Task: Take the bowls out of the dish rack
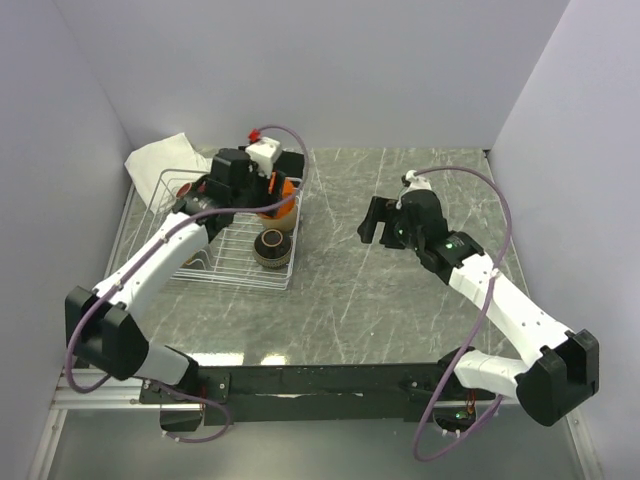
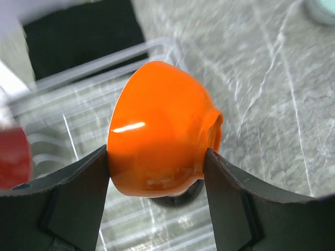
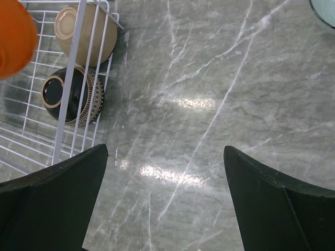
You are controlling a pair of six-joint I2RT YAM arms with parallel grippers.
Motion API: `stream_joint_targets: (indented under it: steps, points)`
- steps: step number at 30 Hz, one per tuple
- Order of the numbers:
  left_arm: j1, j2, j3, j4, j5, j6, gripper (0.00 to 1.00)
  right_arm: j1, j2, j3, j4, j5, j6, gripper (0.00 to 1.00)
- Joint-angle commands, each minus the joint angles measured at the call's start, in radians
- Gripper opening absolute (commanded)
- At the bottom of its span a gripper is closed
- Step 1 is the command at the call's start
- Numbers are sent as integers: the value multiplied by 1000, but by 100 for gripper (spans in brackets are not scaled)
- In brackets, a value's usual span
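Left gripper (image 2: 157, 175) clamped across glossy orange ceramic bowl (image 2: 157, 130), held on its side over white wire dish rack (image 1: 225, 255). Right gripper (image 3: 165, 157) wide open, empty. Step: probably lift-out. Next: clear the rack's rim, hand bowl over to right gripper.

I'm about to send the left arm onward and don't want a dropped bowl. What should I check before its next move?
1. Grip: left gripper shut on the glossy orange ceramic bowl, a finger on each side: ok.
2. Clearance: bowl lifted free of the white wire dish rack: cannot tell; it hangs over the rack's corner.
3. Handover spot: above the bare grey marble tabletop beside the rack: ok.
4. Other arm: right gripper open, over the tabletop, apart from the rack: ok.
5. Rack emptied: not ok; the dark brown bowl with black inside and the beige bowl lie in it.
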Motion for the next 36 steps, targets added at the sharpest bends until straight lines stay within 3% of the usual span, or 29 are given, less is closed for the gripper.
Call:
stream_joint_targets:
  steps: [1, 6, 9, 14, 23, 26, 31, 36]
  points:
    - [-82, -93, -22, 184, -108, 164, 20, -72, -2, 82, -107, 6, -23, 100]
    - [-203, -136, -96, 285, -124, 307, 21, -204, 7, 137, -200, -167, -19, 100]
    - [-282, -150, -146, 360, -158, 404, 20, -246, 49, 196, -298, -195, -21, 100]
    - [-396, -135, -219, 495, -227, 520, 14, -246, 89, 265, -395, -226, -12, 100]
    - [-638, -57, -387, 765, -426, 714, 14, -244, 164, 355, -498, -266, -18, 100]
    - [-701, -17, -452, 883, -485, 775, 10, -246, 181, 372, -515, -286, -19, 100]
    - [-763, 64, -590, 1212, -549, 959, 3, -238, 225, 392, -541, -336, -30, 100]
    - [-812, 123, -657, 1393, -609, 1054, 1, -195, 282, 426, -575, -348, -44, 100]
